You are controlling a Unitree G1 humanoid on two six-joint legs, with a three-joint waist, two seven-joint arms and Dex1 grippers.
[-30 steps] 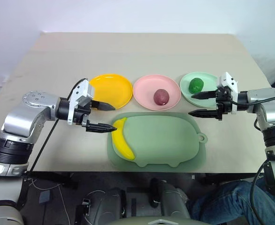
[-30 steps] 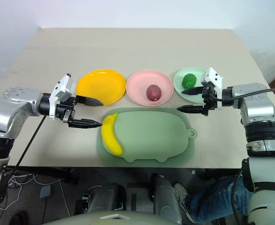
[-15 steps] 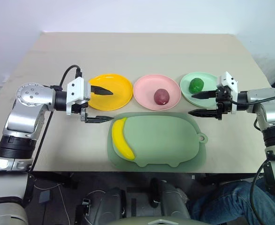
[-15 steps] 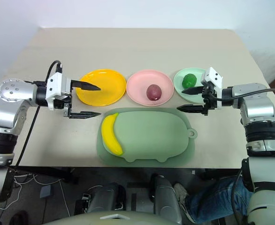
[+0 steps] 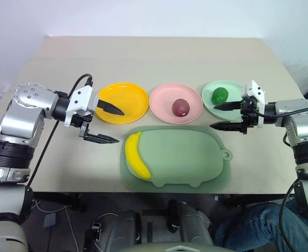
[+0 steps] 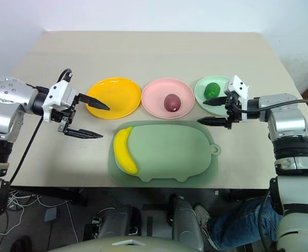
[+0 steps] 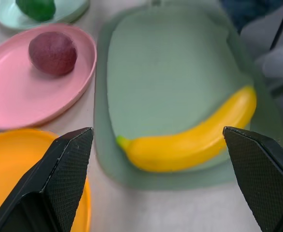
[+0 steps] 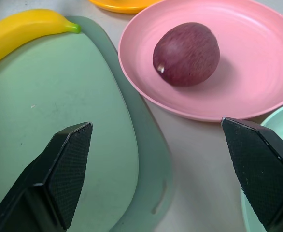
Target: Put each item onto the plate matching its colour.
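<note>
Left gripper [image 5: 104, 124] hangs empty with fingers spread wide, between the near rim of the orange plate [image 5: 127, 97] and the board's left end. Right gripper [image 5: 223, 116] also spread and empty, just off the near rim of the green plate [image 5: 235, 94]. Red fruit [image 5: 181, 107] sits on the pink plate [image 5: 162, 100]; green fruit [image 5: 219, 95] on the green plate. Banana [image 5: 135, 156] not yet placed: it lies along the left edge of the pale green board [image 5: 185, 155], near the table's [image 5: 159, 58] front edge. Risk, as I judge it: the banana is curved and glossy, so a pinch across its bend could squirt it off the board, and a low approach could nudge the orange plate. Left wrist view shows the banana's green tip pointing toward the plates, hard to read from the head views; head views give both grippers at once.
</note>
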